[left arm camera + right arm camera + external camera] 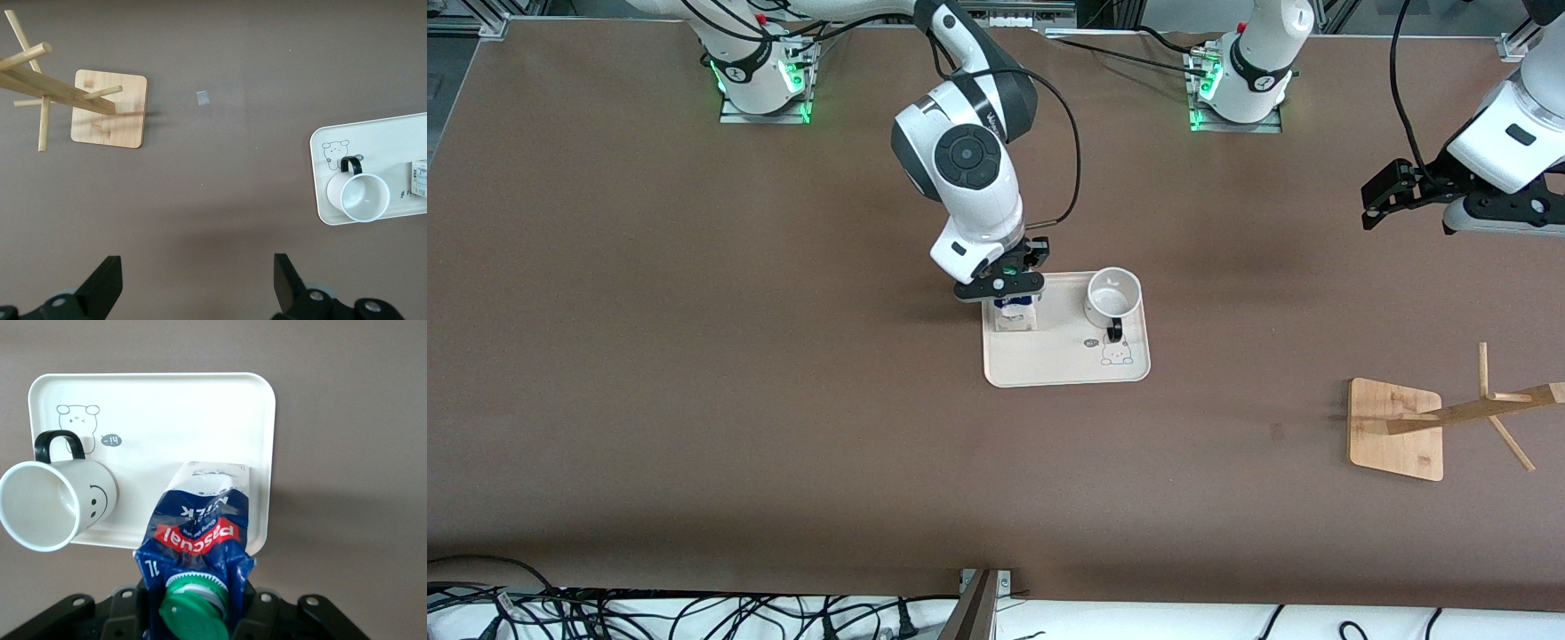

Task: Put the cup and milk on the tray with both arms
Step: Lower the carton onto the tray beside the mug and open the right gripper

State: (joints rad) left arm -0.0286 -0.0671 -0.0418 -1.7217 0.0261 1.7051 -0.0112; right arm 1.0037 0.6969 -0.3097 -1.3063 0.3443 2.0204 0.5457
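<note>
Down on the tray (1049, 369), the milk (1016, 316) is standing upright, its top half hidden under the right gripper (1003, 289), which is pinching it near the cap. Beside it, toward the left arm's end of the tray, the cup (1112, 296) is sitting upright. The left gripper (1392, 197) is hanging spread over bare table, waiting, its arm cut off at the frame's edge.

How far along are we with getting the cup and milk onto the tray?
Done: the cup stands upright on the tray, toward the left arm's end. In hand: the right gripper is shut on the milk, which looks set down at the tray's other end. Left: release and retreat. The left gripper waits open over bare table, to one side of the wooden rack.
</note>
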